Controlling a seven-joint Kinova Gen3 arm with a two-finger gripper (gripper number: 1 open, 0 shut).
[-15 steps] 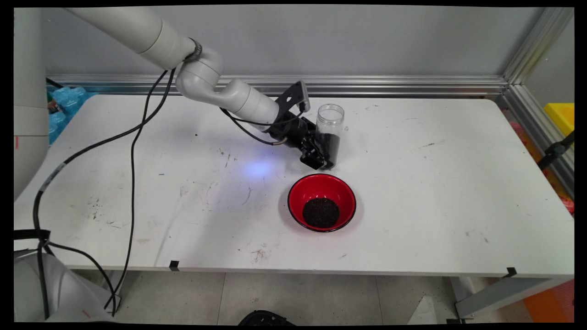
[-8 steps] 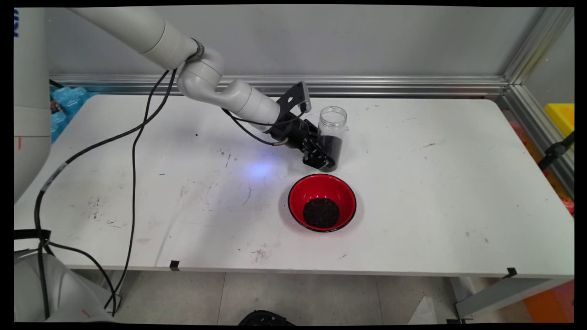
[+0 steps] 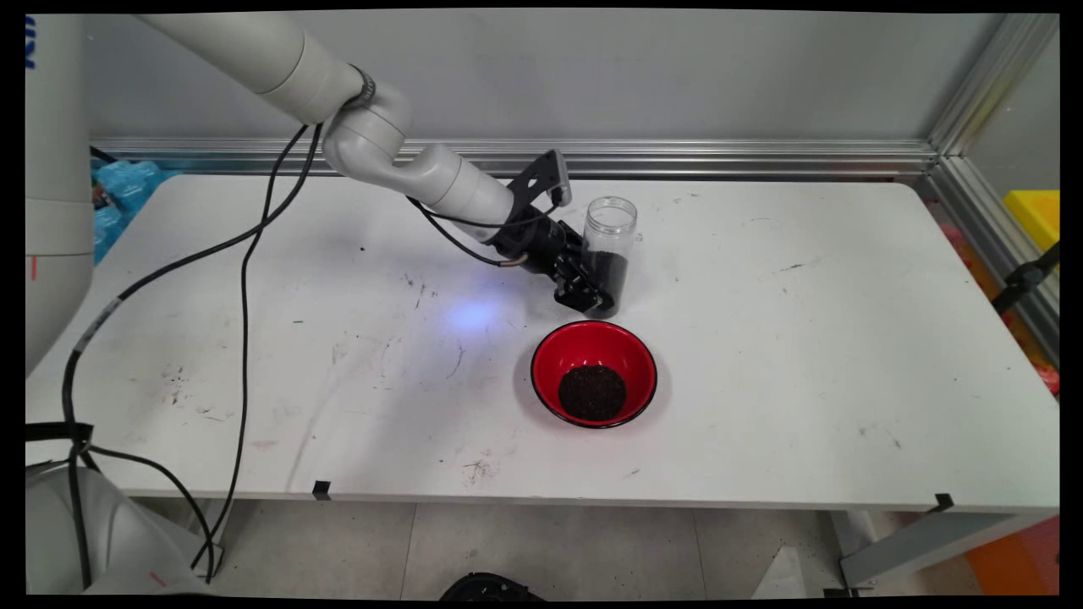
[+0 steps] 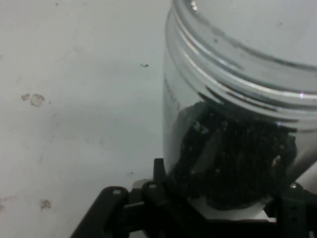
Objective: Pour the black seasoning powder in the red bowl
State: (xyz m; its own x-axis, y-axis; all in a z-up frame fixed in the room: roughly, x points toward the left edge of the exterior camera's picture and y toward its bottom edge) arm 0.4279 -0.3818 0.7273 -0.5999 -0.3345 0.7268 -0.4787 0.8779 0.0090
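Note:
A clear plastic jar (image 3: 610, 241) with no lid stands upright on the white table (image 3: 804, 338), its lower half filled with black grains. My gripper (image 3: 590, 293) comes in low from the left and is shut on the jar's lower part. The right half of the hand view is filled by the jar (image 4: 233, 119), whose threaded rim is at the upper right; the gripper (image 4: 223, 201) clasps it at the bottom edge. Just in front of the jar sits a red bowl (image 3: 594, 345) with a black rim, holding a round heap of black grains (image 3: 592, 392).
Black cables (image 3: 245, 279) hang from the arm down across the table's left part. Blue packets (image 3: 127, 182) lie beyond the back left corner and a yellow box (image 3: 1036, 211) beyond the right edge. An aluminium rail (image 3: 719, 156) runs along the back.
The gripper and the jar have shifted slightly towards the bowl and a little to the right, then settled back. The bowl has not moved.

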